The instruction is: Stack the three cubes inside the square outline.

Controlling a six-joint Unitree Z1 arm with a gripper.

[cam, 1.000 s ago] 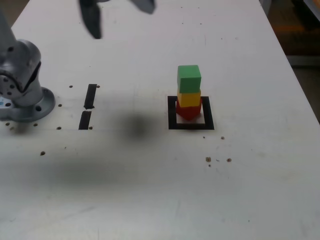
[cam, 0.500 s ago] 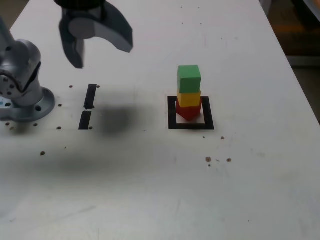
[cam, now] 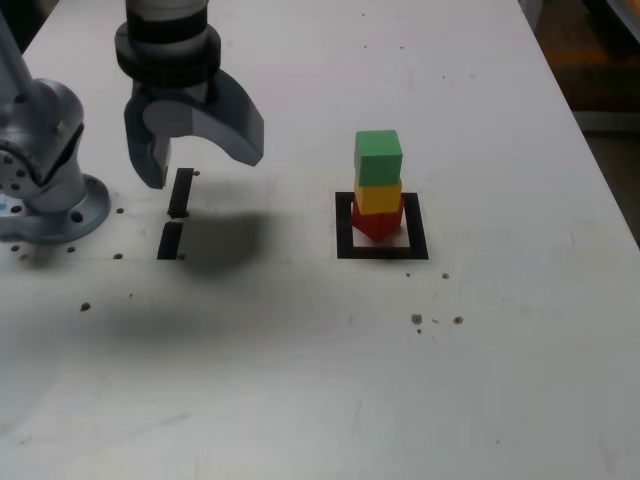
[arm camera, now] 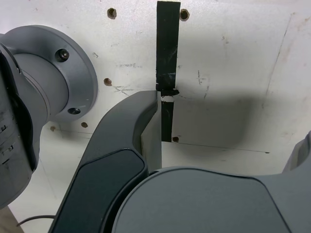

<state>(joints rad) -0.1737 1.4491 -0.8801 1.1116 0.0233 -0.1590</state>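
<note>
Exterior view, tool: the tool [cam: 201, 173] is spread wide with nothing between its fingers, above the counter [cam: 510, 370].
Wrist view, tool: one finger shows large and the other only in part at the frame edge; the gap holds bare surface and shadow, no cube.
Tape strips: two short black strips [cam: 181, 193], near the tool, well apart from the stack.
Arm base: grey round base [cam: 72, 222] at the exterior view's left; the wrist view adds its flange bolts.
Stack: green cube [cam: 378, 158] on yellow cube [cam: 379, 198] on red cube [cam: 378, 223], upright, within the square outline [cam: 383, 253].
Stack risk: red looks turned against the upper two, so contact may be uneven; a knock could tip green or yellow.
Tool risk: a low swing back toward the exterior view's right could clip the stack with a spread finger; likely cause, too little lift.
View gap: only the exterior view shows cubes and outline, so a wrist-only check would miss a topple.
Status: stacking looks done; staying clear seems enough.
</note>
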